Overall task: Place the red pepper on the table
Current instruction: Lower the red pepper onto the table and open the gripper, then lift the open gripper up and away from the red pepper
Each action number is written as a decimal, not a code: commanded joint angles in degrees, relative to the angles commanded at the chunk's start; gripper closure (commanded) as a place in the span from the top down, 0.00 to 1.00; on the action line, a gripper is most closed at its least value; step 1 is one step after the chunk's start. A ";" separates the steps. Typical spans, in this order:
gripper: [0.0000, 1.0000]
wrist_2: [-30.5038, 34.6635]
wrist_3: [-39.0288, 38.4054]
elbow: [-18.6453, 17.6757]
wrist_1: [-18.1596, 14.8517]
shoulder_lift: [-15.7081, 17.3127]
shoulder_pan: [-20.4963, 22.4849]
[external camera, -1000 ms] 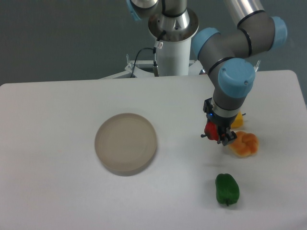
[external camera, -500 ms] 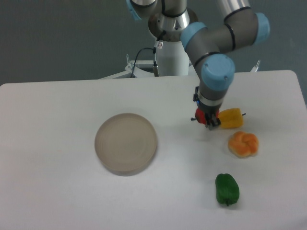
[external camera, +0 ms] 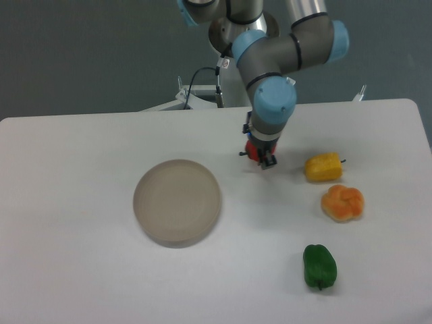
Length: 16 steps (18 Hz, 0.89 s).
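Note:
My gripper points down over the white table, right of the round dish and left of the yellow pepper. It is shut on the red pepper, of which only a small red patch shows between the fingers. The pepper hangs close to the tabletop; whether it touches the surface I cannot tell.
A round beige dish lies left of centre. A yellow pepper, an orange pepper and a green pepper lie on the right side. The arm's base stands behind the table's far edge.
The arm has carried the red pepper leftward and toward the back, from beside the orange pepper to a spot between the dish and the yellow pepper. The yellow pepper is now fully uncovered.

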 joint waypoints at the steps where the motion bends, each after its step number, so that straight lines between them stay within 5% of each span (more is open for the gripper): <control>1: 0.36 0.00 0.18 0.00 0.00 0.00 0.00; 3: 0.48 0.26 0.70 -0.18 0.09 0.00 0.09; 4: 0.79 0.26 0.53 -0.09 0.09 0.09 0.09; 5: 1.00 0.35 -0.08 0.52 0.09 0.17 0.09; 10: 1.00 0.70 -0.17 4.38 -0.35 0.35 0.44; 16: 1.00 0.88 -0.26 15.89 -1.05 -2.02 0.97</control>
